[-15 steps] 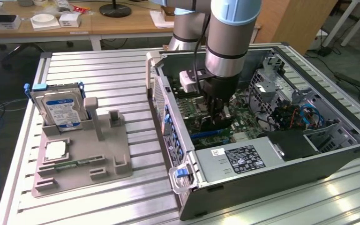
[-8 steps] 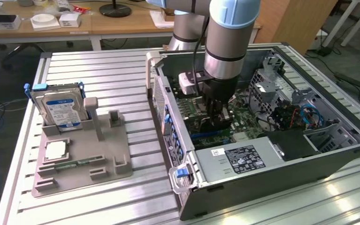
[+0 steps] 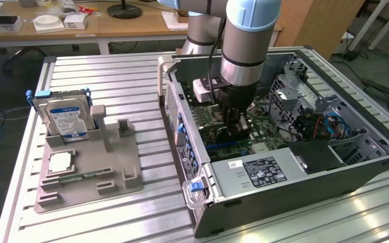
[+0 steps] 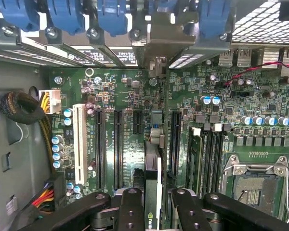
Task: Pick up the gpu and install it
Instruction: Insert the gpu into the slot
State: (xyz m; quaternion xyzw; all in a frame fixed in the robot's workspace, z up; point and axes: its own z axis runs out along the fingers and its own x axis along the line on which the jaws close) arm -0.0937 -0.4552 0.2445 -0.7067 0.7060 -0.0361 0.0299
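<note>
My gripper [image 3: 233,132] reaches down inside the open computer case [image 3: 356,174], low over the green motherboard [image 4: 231,110]. In the wrist view the gpu [image 4: 153,163] shows edge-on as a thin dark card between the two black fingers [image 4: 132,207], and the gripper [image 4: 154,204] is part open around it. The card runs along the line of an expansion slot toward the rear slot covers, and its pale metal bracket [image 4: 156,65] lies against the case's back wall. Whether the card's lower edge is seated in the slot is hidden.
Black expansion slots [image 4: 118,144] and a white slot [image 4: 79,144] flank the card, with memory slots and the CPU socket [image 4: 257,185] on its other side. A power supply [image 3: 262,172] and cables [image 3: 329,126] crowd the case. On the exterior view's left, a grey holder [image 3: 89,172] carries a blue-labelled hard drive [image 3: 63,119].
</note>
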